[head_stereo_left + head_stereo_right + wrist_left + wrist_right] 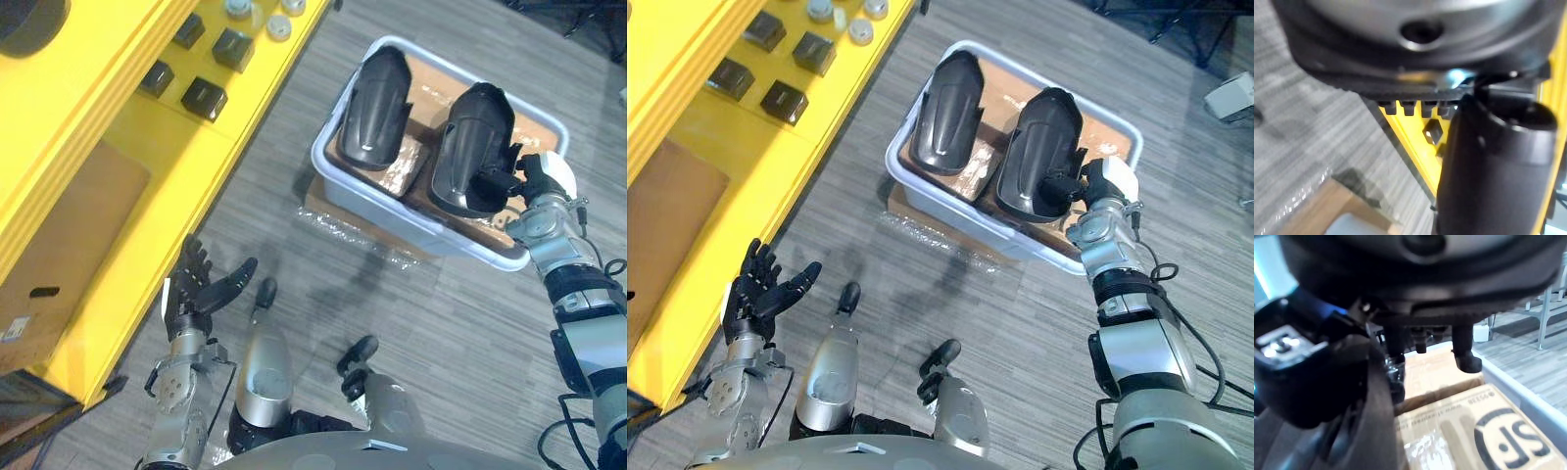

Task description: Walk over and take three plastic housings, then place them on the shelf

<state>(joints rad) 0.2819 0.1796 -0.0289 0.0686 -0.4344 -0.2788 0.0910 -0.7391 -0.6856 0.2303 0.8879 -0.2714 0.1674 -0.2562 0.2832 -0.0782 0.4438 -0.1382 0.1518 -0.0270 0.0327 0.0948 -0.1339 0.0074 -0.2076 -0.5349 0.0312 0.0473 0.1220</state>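
Observation:
Two black plastic housings lie side by side in a pale bin (372, 201) on the floor, the left housing (374, 93) and the right housing (470, 137). My right hand (509, 176) is at the near end of the right housing, its thumb and fingers closed on the rim. In the right wrist view the housing's dark surface (1366, 431) runs under the thumb. My left hand (196, 289) hangs low beside the yellow shelf (147, 147), with its fingers spread and nothing in it.
Small black parts (204, 98) and round pale pieces sit on the shelf's board below the top one. A cardboard box (59, 245) stands in the shelf's lower level. The bin rests on flat cardboard (323, 211) and holds wrapped cartons (1469, 431) under the housings.

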